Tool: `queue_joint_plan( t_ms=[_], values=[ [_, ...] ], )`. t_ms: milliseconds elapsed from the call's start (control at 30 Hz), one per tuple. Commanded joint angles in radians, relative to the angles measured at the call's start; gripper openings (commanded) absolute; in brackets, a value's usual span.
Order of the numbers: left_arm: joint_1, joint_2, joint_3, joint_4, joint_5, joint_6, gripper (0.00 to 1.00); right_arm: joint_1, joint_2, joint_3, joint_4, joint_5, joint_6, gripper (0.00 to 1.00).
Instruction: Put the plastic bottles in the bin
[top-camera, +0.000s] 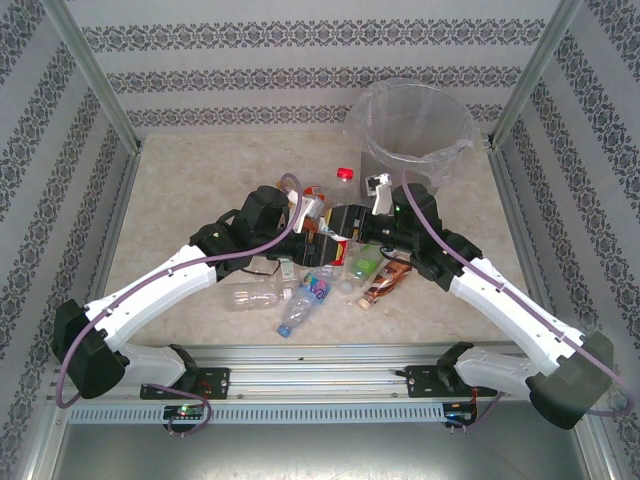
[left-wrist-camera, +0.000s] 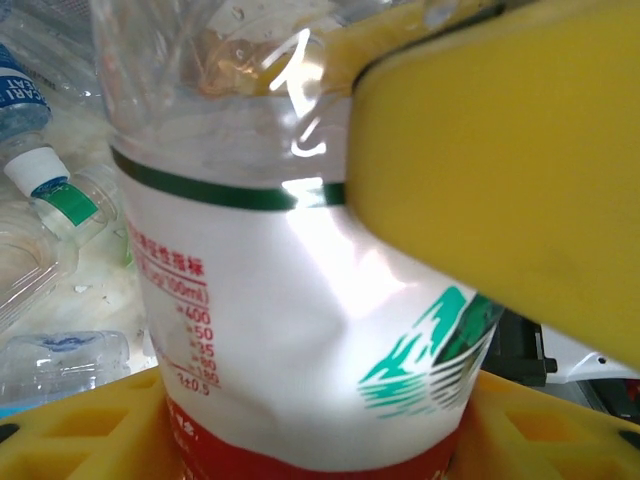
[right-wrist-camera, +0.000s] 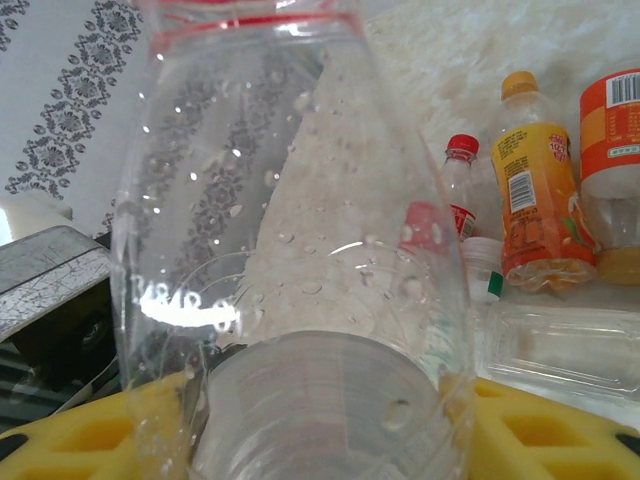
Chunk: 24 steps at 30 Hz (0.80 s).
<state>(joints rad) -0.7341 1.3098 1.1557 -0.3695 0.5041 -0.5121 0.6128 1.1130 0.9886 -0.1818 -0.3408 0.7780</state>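
The bench (top-camera: 200, 200) is showing a pale cream surface with a faint marble-like grain, and it is standing inside a frame of aluminium posts (top-camera: 95, 75). Walls (top-camera: 300, 40) of white paper with grey bands of ornament are closing it at the back and at both sides. The bin (top-camera: 440, 158) is standing at the far right of the bench, with its clear bag folding over the rim. Most of the plastic bottles (top-camera: 320, 285) are lying in a loose heap on the near half of the bench, well apart from the bin.

The left end effector (top-camera: 318, 222) and the right end effector (top-camera: 352, 222) are meeting near this heap, with the held bottle (left-wrist-camera: 270, 300) between them. The left end effector is clamping it: a yellow finger (left-wrist-camera: 500, 180) is pressing on the label, and the plastic is denting there. In the right wrist view the clear part of this bottle is lying between the yellow fingers, but I cannot tell if they are pressing it.

Its label is white, with a dark green line above, a red band below and a green drawing. Red Asian characters are running down it beside the figures 400, 50 and 35. Behind it, a blue-labelled bottle (left-wrist-camera: 15, 95) is showing the white letters "ARI". An orange-capped bottle (right-wrist-camera: 535, 200) is carrying a yellow-orange label with a barcode, its print too small to read.
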Motion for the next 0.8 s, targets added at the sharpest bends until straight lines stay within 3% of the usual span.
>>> queue_joint_plan(
  t_ms=[0, 200, 400, 767],
  values=[
    [-0.021, -0.006, 0.009, 0.076, -0.011, -0.011, 0.69, -0.016, -0.038, 0.039, -0.002, -0.005, -0.015, 0.57],
    [-0.021, -0.042, 0.010, 0.119, -0.059, -0.009, 1.00, -0.089, -0.083, 0.083, -0.094, -0.026, -0.061, 0.57],
    [-0.022, -0.120, -0.048, 0.247, -0.075, -0.016, 1.00, -0.201, -0.109, 0.196, -0.263, -0.011, -0.181, 0.57],
    [-0.021, -0.256, -0.146, 0.379, -0.112, -0.015, 1.00, -0.356, -0.003, 0.531, -0.468, 0.174, -0.424, 0.58]
  ],
)
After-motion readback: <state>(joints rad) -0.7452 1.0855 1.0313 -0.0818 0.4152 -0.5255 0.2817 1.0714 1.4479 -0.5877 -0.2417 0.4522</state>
